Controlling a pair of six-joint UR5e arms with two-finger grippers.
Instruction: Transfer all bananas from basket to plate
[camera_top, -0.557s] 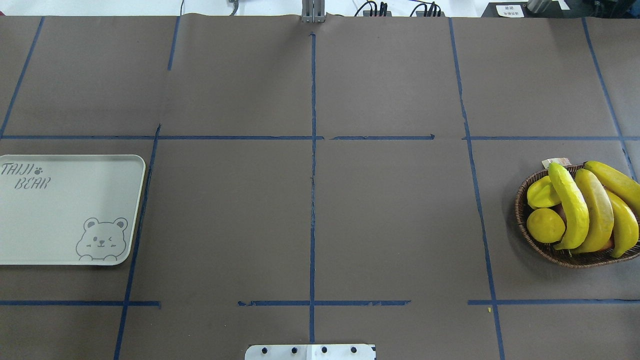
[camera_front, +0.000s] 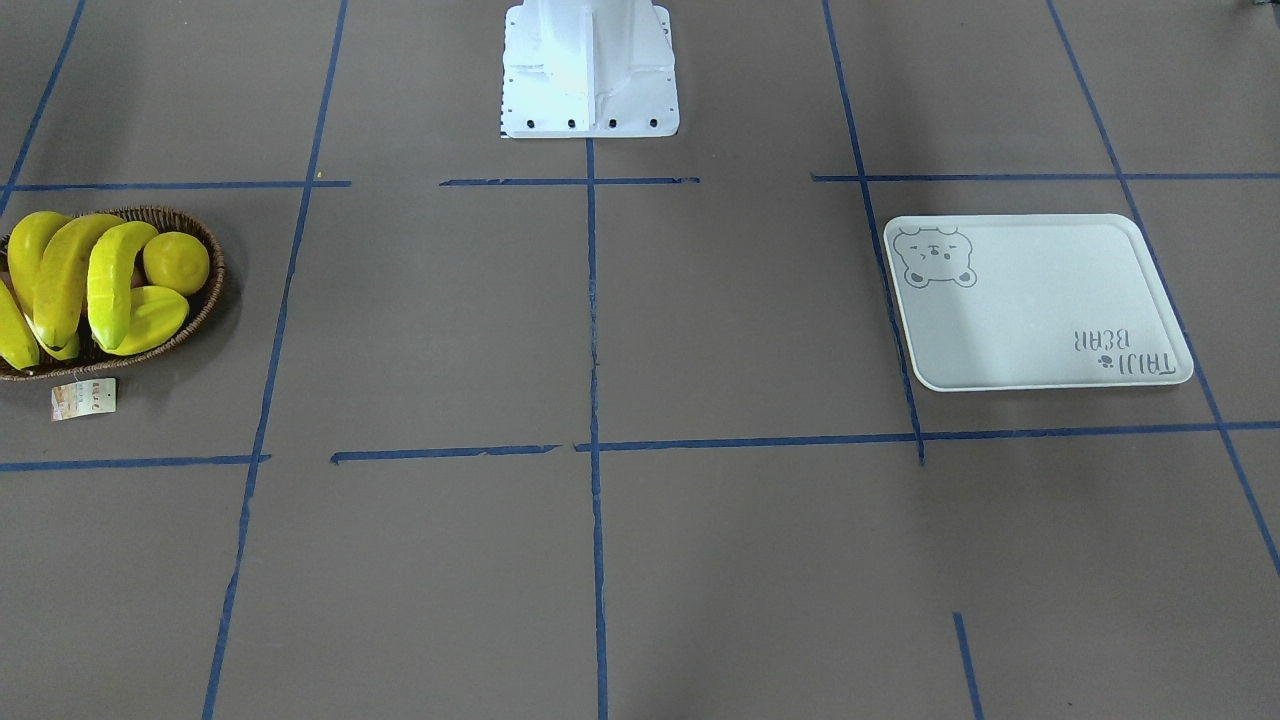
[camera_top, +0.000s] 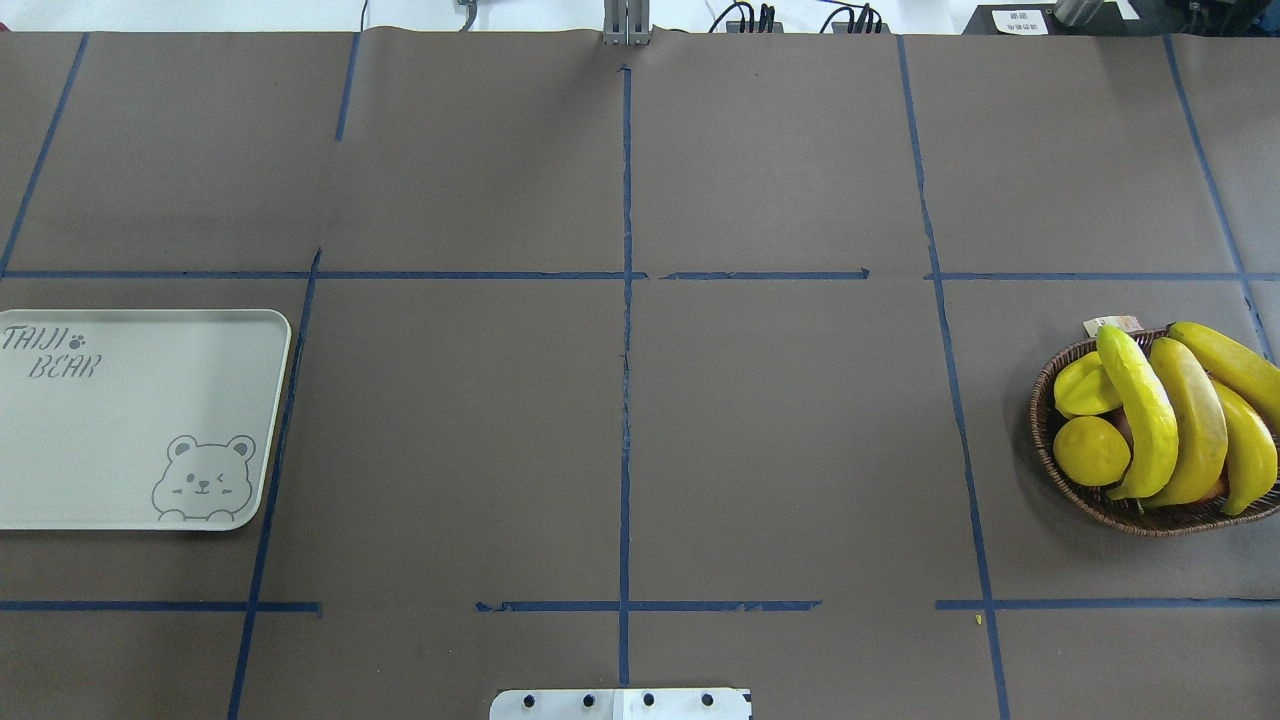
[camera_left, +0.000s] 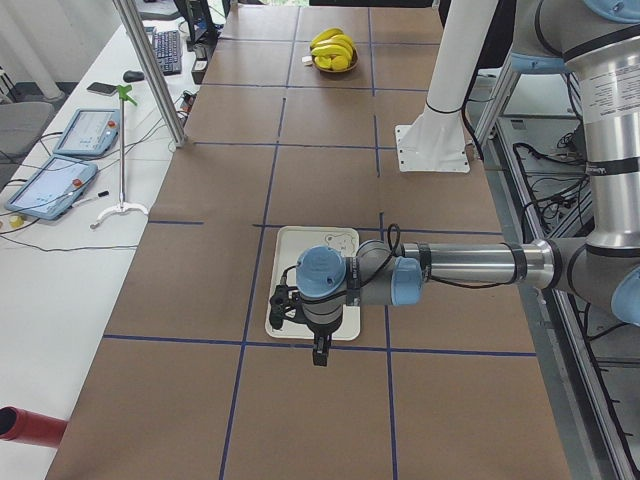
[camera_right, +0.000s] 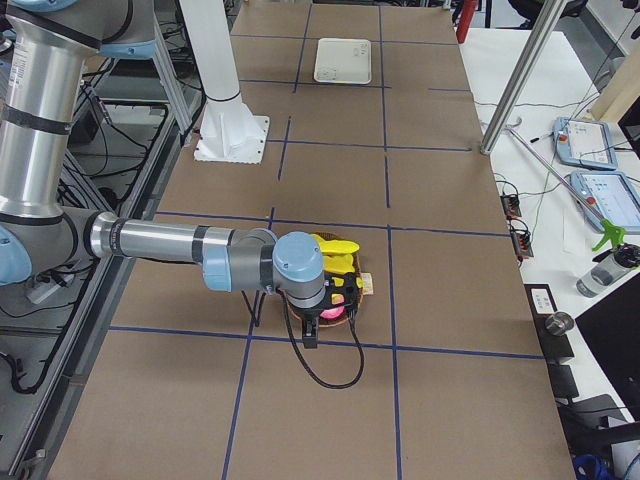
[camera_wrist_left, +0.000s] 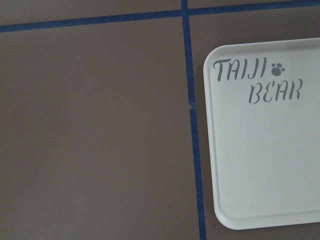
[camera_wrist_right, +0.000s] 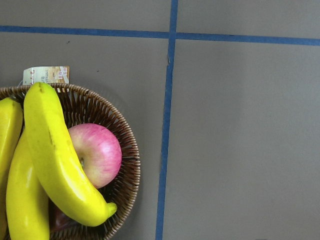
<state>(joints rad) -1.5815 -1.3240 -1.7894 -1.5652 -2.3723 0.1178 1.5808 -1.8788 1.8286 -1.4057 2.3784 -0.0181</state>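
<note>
Four bananas lie in one basket at 3 o'clock overhead, with one lemon, one starfruit and one apple; one plate sits at 9 o'clock. For the left gripper and the right gripper, I cannot tell whether the fingers are apart. Brown table, blue tape grid; two tablets on a side bench

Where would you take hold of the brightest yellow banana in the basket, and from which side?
Probably around its thick middle, from straight above: the banana lies on top of the pile in the basket, its upper side free and its ends near the rim.
</note>
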